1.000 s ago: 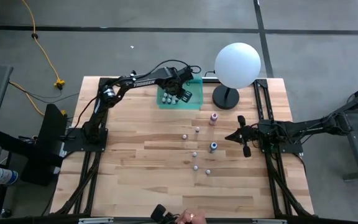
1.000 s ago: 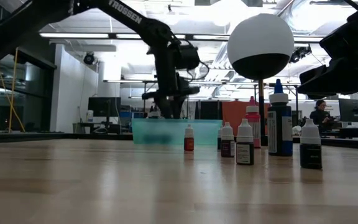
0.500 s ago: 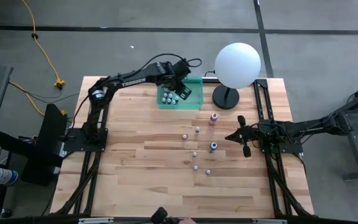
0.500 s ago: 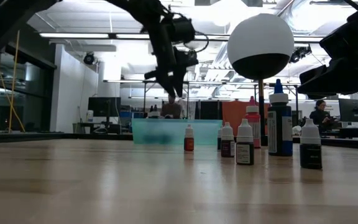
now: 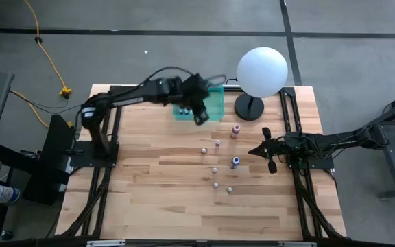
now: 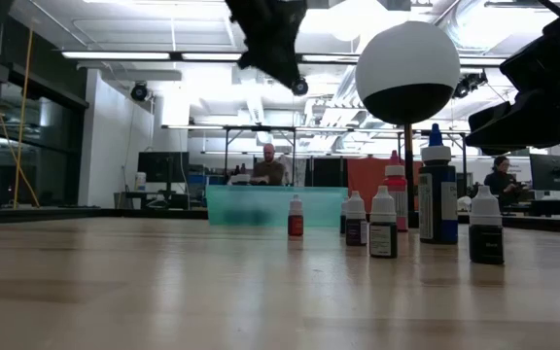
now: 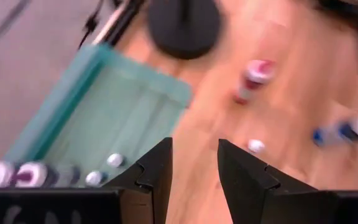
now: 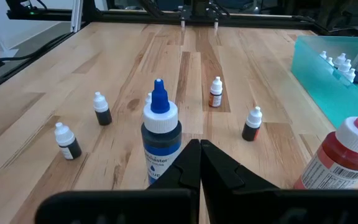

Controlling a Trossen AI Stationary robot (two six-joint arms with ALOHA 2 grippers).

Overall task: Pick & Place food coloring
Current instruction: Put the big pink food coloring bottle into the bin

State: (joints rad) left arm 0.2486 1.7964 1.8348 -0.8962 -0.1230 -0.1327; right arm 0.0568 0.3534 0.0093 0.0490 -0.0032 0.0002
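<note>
Seven food coloring bottles (image 5: 216,170) stood loose mid-table, several more in the teal tray (image 5: 215,104), left gripper (image 5: 201,116) empty with fingers parted, lifted off the tray versus a second earlier, right gripper (image 5: 255,151) parked closed beside the blue bottle (image 5: 235,162).

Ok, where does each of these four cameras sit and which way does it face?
High view: overhead, straight down; both arms, teal tray, globe lamp.
Low view: table height, level across bottles to the tray; left arm's tool overhead.
Left wrist view: down past its open fingers onto the tray.
Right wrist view: past its shut tool, blue-capped bottle.
Shared: all show the tray.
</note>
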